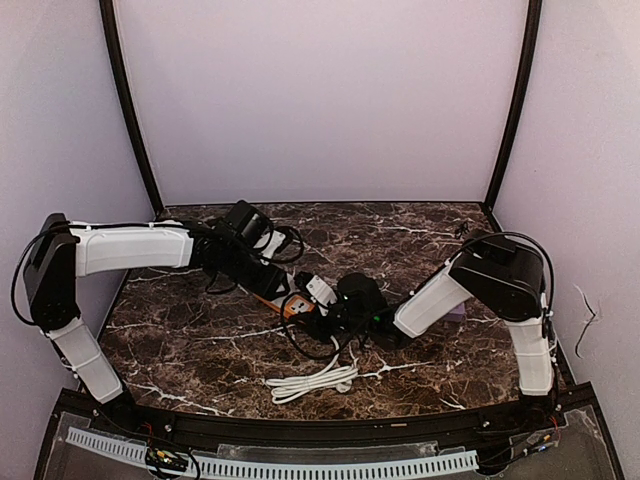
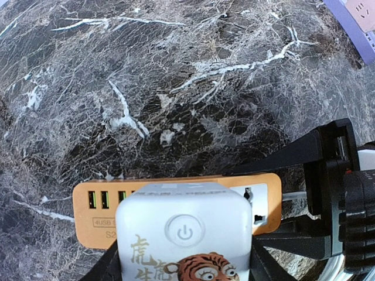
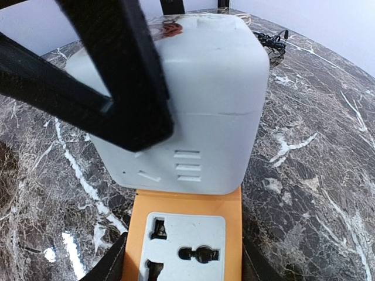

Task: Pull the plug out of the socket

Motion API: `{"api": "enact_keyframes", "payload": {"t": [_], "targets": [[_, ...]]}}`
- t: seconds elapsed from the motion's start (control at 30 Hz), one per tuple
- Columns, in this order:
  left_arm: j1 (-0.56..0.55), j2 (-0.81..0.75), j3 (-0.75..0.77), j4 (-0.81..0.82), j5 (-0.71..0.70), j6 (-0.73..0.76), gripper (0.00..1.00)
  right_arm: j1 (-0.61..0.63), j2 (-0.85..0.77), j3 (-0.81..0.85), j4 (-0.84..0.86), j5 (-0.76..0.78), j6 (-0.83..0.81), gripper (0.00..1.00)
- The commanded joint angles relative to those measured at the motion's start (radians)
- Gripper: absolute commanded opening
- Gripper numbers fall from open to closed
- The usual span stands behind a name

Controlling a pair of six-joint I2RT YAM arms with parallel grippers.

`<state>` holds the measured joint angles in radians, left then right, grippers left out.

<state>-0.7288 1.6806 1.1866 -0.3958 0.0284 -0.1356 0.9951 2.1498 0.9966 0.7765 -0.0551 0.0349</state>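
An orange power strip [image 1: 293, 306] lies mid-table. A white cube plug [image 1: 320, 290] with a power button and a tiger print sits on it, with no gap showing. My left gripper [image 1: 283, 290] is shut on the white plug [image 2: 184, 234], its black fingers [image 2: 108, 270] at the cube's sides. My right gripper [image 1: 335, 315] is shut on the strip's end [image 3: 184, 205], beside an empty socket face [image 3: 184, 252]. The left gripper's finger [image 3: 117, 76] crosses the cube [image 3: 205, 99] in the right wrist view. The strip's USB ports [image 2: 105, 200] show left of the cube.
A coiled white cable [image 1: 315, 380] lies in front of the strip. A purple power strip [image 1: 455, 312] sits under my right arm and shows at the top right of the left wrist view [image 2: 357, 23]. A small black tangle of wire [image 1: 465, 230] lies at the back right.
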Motion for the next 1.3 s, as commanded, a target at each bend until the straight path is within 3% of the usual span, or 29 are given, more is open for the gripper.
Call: {"api": "enact_keyframes", "payload": {"t": [0.0,0.3,0.57,0.8,0.97,1.27], "targets": [[0.006,-0.092,0.011,0.034,0.078,-0.002,0.01,-0.003,0.046,-0.025,-0.120,0.031,-0.011,0.00],[-0.048,-0.056,0.031,-0.029,-0.081,0.084,0.01,-0.003,0.047,-0.023,-0.120,0.032,-0.010,0.00],[-0.072,-0.046,0.034,-0.070,-0.134,0.129,0.01,-0.002,0.051,-0.018,-0.130,0.034,-0.015,0.00],[-0.049,-0.067,0.028,0.008,0.019,0.034,0.01,0.000,0.063,-0.004,-0.145,0.034,-0.018,0.00],[-0.056,-0.028,0.061,0.000,0.047,0.025,0.01,0.000,0.063,-0.003,-0.147,0.035,-0.018,0.00],[-0.129,0.027,0.101,-0.079,-0.154,0.100,0.01,0.002,0.065,-0.003,-0.146,0.038,-0.017,0.00]]}}
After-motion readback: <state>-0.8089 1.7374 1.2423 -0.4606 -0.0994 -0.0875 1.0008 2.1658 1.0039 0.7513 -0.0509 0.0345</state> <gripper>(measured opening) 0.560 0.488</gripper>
